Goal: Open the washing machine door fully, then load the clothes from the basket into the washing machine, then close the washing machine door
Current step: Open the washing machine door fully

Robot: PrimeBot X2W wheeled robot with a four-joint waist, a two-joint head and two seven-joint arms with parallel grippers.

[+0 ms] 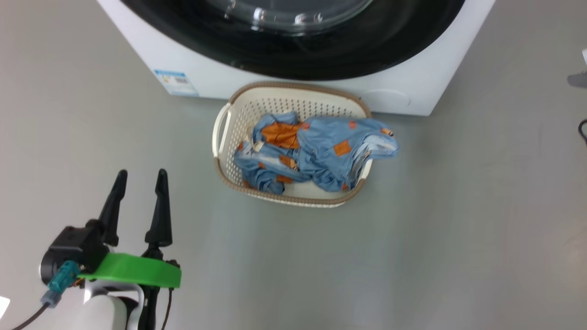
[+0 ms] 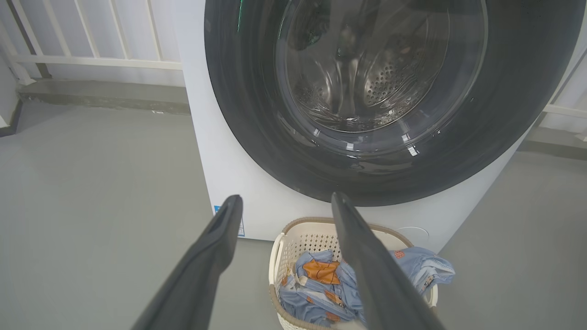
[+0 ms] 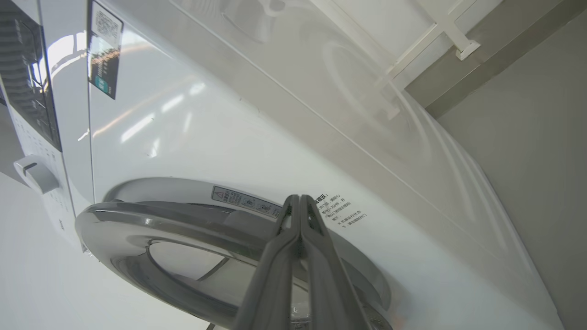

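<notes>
The washing machine point(image 1: 412, 87) stands white at the top of the head view, and its glossy black door point(image 1: 321, 55) stands ajar. In front of it on the floor sits the cream basket point(image 1: 293, 85), holding light blue clothes point(image 1: 321, 146) with orange patches; one piece hangs over the right rim. My left gripper point(image 1: 141, 174) is open and empty at the lower left, well clear of the basket. The left wrist view looks between my left gripper point(image 2: 288, 198) at the door point(image 2: 257, 114), basket point(image 2: 312, 222) and clothes point(image 2: 302, 298). My right gripper point(image 3: 299, 198) is shut, tips by the door's silvery edge point(image 3: 137, 220).
A blue label point(image 1: 176, 82) is stuck low on the machine's front. The machine's control panel and knob point(image 3: 34, 174) appear in the right wrist view. A white railing point(image 2: 91, 62) runs behind the machine. Grey floor surrounds the basket; a dark cable point(image 1: 582, 130) lies at the right edge.
</notes>
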